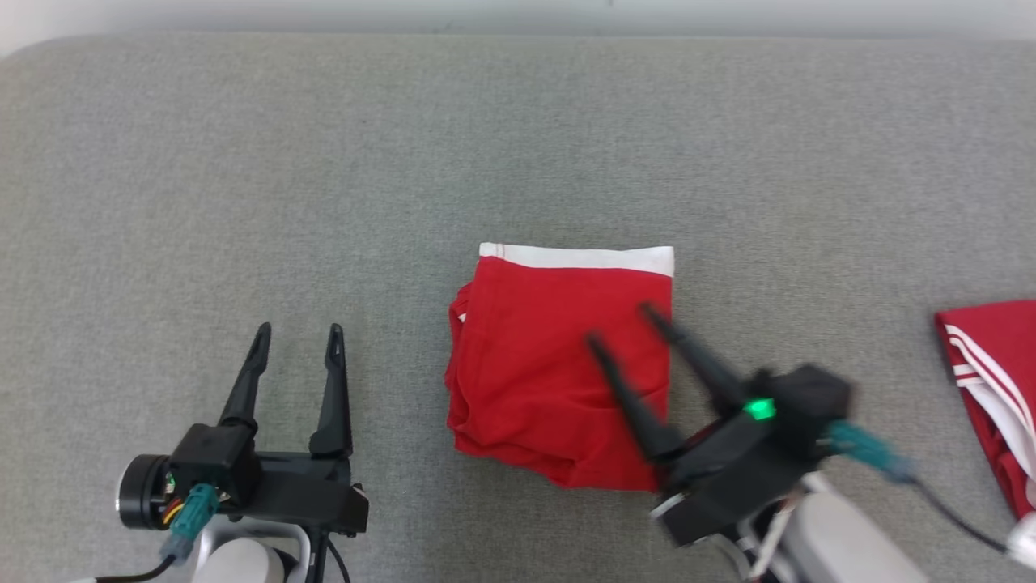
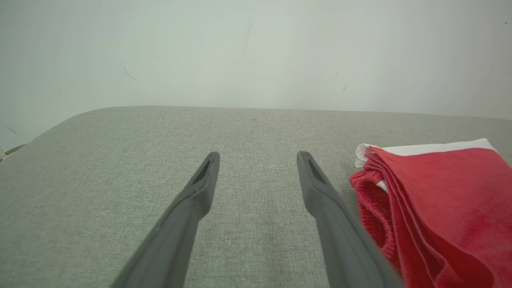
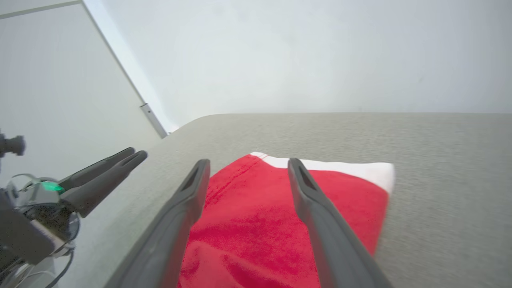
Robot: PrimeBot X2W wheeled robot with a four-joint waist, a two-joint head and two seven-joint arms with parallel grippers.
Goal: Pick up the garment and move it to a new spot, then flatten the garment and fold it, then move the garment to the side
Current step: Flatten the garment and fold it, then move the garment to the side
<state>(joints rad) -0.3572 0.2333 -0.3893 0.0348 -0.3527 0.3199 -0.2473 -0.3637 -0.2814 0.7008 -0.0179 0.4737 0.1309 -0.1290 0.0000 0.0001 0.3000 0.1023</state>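
Over the garment's right half: right claw (image 1: 620, 324) spread wide, gripping nothing!
Its fingers point across the folded red garment (image 1: 534, 380), which lies mid-width on the grey table (image 1: 243, 162), toward the front, white band facing the back edge. Just off the garment's left side, the left claw (image 1: 299, 328) stands apart too, empty. Another red-and-white cloth (image 1: 991, 364) lies well off toward the right side.

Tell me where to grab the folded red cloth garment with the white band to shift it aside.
Pinch the folded red cloth garment at its right edge, near corner, coming from the robot's right with the open right gripper over it. That edge looks straight and closed, so layers should lift together; the left edge shows loose stacked layers that would likely splay.
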